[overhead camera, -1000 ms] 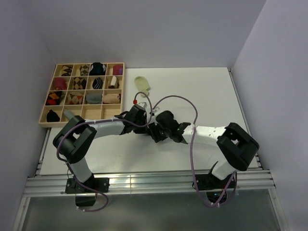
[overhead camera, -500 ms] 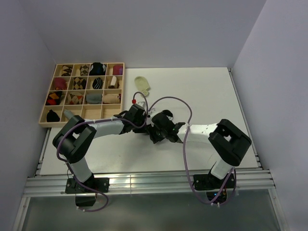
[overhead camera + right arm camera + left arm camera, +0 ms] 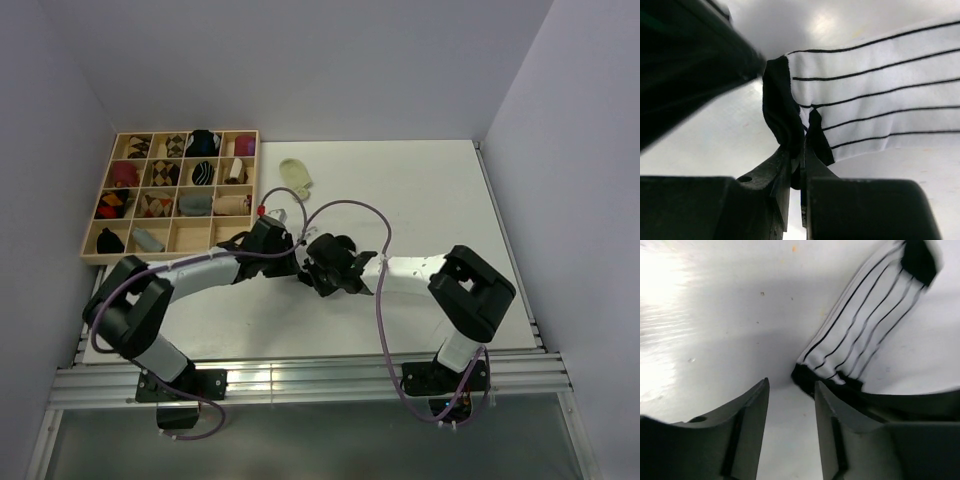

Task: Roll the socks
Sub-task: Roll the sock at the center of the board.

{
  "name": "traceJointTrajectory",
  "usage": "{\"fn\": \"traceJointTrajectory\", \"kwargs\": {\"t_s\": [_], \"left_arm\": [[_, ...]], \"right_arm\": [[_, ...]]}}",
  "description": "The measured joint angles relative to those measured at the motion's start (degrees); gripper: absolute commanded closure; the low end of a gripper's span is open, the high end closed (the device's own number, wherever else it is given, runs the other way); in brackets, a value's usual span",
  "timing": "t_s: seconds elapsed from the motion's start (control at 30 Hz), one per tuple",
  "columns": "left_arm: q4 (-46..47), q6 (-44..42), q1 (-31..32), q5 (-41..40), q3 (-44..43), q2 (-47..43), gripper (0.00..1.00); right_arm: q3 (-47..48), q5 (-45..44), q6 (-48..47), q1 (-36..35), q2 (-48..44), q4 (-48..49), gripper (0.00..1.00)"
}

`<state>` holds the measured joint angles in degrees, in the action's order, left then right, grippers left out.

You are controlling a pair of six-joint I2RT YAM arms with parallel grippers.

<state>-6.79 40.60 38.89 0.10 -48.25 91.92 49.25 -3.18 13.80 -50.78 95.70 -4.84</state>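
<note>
The white sock with thin black stripes (image 3: pixel 880 100) lies flat on the table; it also shows in the left wrist view (image 3: pixel 875 320). My right gripper (image 3: pixel 802 145) is shut on its black cuff (image 3: pixel 780 115). My left gripper (image 3: pixel 791 390) is open and empty, its jaws just left of the cuff (image 3: pixel 812 380) and not touching it. In the top view both grippers meet at the table's middle, left (image 3: pixel 292 264) and right (image 3: pixel 313 272), and hide the striped sock. The pale yellow-green sock (image 3: pixel 296 176) lies flat near the back of the table, apart from both grippers.
A wooden tray (image 3: pixel 92 253) with compartments holding several rolled socks stands at the back left. The white table (image 3: pixel 430 190) is walled on three sides. Cables loop over both arms near the middle.
My left arm has swung its elbow lower and to the left, with its gripper shifting slightly left. My right gripper has moved a little left toward it, still at the sock's cuff.
</note>
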Motion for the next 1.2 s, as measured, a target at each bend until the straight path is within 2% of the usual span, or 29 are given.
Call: {"fn": "traceJointTrajectory", "kwargs": {"t_s": [0.07, 0.23, 0.37, 0.4, 0.47, 0.57, 0.73, 1.0, 1.2], "left_arm": [[-0.8, 0.8, -0.5, -1.1, 1.0, -4.2, 0.45], [-0.7, 3.2, -0.9, -3.6, 4.3, -16.3, 0.37], [0.3, 6.0, -0.9, -4.0, 9.3, -22.8, 0.27], [0.6, 7.1, -1.0, -4.0, 11.2, -23.9, 0.2], [0.8, 9.9, -0.9, -3.5, 15.3, -24.7, 0.2], [2.0, 12.1, -1.0, -2.5, 17.9, -24.6, 0.21], [5.5, 15.5, -1.0, -1.2, 19.0, -22.0, 0.27], [12.2, 19.2, -1.0, 0.0, 19.0, -14.1, 0.42], [14.4, 20.1, -1.0, 0.3, 19.0, -11.1, 0.47]], "right_arm": [[0.9, 2.5, 1.2, -0.1, 0.0, -2.1, 1.0], [3.3, 12.0, 7.0, 1.9, 0.0, -5.4, 1.0], [3.6, 21.1, 12.9, 6.3, 0.8, -3.8, 1.0], [3.5, 23.6, 14.6, 7.7, 1.4, -2.6, 1.0], [2.6, 30.4, 19.1, 10.9, 3.5, 1.4, 1.0], [0.1, 37.3, 23.5, 12.8, 5.7, 8.2, 1.0], [-2.5, 43.8, 28.7, 14.8, 9.8, 14.6, 1.0], [-4.7, 48.3, 34.5, 16.1, 12.7, 23.4, 1.0], [-6.3, 50.9, 38.0, 17.2, 14.8, 28.8, 1.0]]}}
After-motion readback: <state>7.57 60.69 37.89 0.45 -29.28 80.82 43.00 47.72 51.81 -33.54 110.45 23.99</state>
